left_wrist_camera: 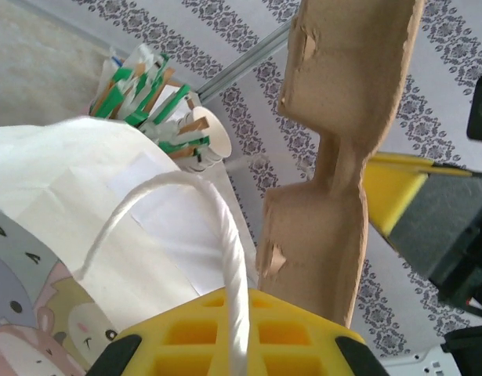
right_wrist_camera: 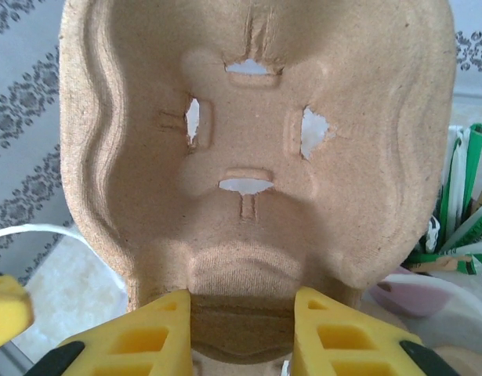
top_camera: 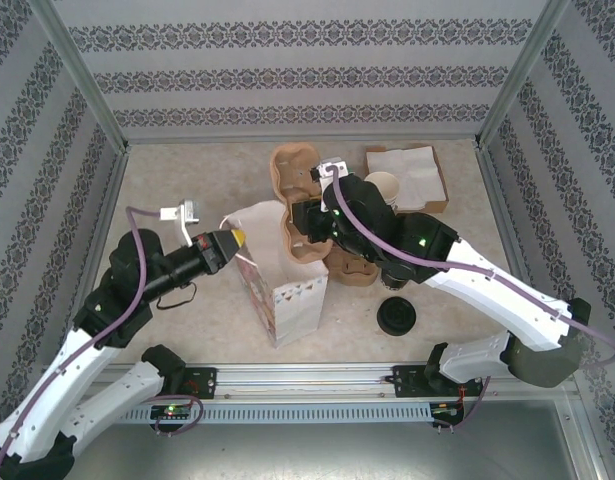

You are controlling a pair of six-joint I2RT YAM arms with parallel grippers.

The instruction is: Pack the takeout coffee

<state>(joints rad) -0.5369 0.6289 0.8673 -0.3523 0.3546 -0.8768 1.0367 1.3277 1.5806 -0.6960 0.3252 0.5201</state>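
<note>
Mira: Pincers first. What does the right pincer (right_wrist_camera: 242, 304) have?

Tom: It is part open around a brown pulp cup carrier (right_wrist_camera: 248, 157). Its yellow fingers (right_wrist_camera: 166, 329) straddle the narrow neck under one cup well. That well has four small torn slots with light coming through.

Mira: And the left pincer (top_camera: 235, 240)?

Tom: Clenched on the white cord handle (left_wrist_camera: 225, 227) of the paper bag (top_camera: 287, 295). The cord loops up from the bag's rim and runs down into the yellow pads. The bag stands upright on the bench (top_camera: 167, 180), mouth open, with a cartoon print on its side.

Mira: How do carrier and bag sit?

Tom: From above, the carrier is just beside the bag's far right corner. From the left wrist it shows edge-on and upright, close behind the handle.

Mira: Where is the takeout coffee (top_camera: 397, 317)?

Tom: On the bench, near the right arm's forearm. It is to the right of the bag and well apart from both pincers. From above it reads as a round black lid with a raised inner ring, and a dark, nearly black wall just shows beneath.

Mira: What is around it?

Tom: A second dark round shape (top_camera: 392, 279) lies just beyond it, partly hidden under the right arm; I cannot tell what it is. Farther back stand cream paper cups (top_camera: 384, 187) beside white napkins (top_camera: 412, 170). A cup of green and brown sticks (left_wrist_camera: 158, 102) shows past the bag.
</note>
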